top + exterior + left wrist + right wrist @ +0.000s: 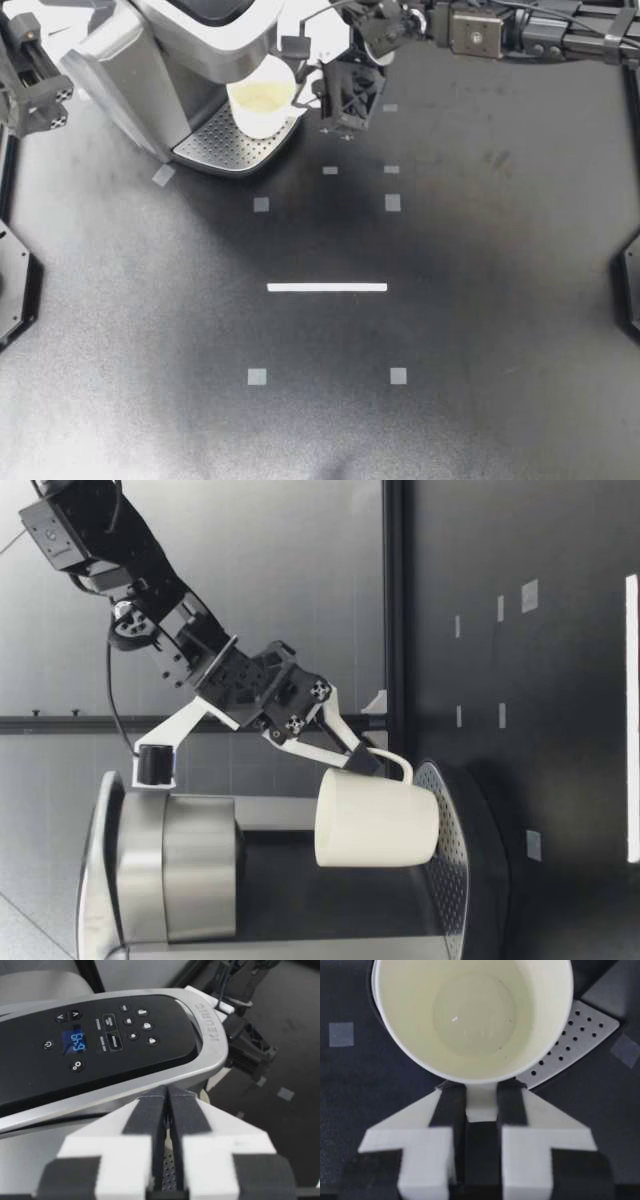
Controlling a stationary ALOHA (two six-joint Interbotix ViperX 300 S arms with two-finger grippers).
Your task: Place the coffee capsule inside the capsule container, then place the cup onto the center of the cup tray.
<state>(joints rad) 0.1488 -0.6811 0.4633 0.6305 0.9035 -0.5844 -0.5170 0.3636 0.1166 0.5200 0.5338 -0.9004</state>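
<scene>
Black table (450, 330) held, at a left-hand corner, a coffee machine (150, 50) with the cup (260, 105) over its cup tray (225, 145), handle (481, 1102) pinched by the right gripper (303, 97), while the left gripper (167, 1097) hung above the control panel (100, 1040), jaws pressed together on nothing; cup placement was judged in hand, with centring and release pending.

blocked: coffee machine (130, 60) overhangs cup tray (220, 145), cup (262, 100) between | free: open table (480, 300) on my right

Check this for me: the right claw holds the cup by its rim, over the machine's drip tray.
Wrong in one point: the right claw holds the cup by its handle, not its rim; the right wrist view shows the handle between both fingers. The cup is over the drip tray.
</scene>
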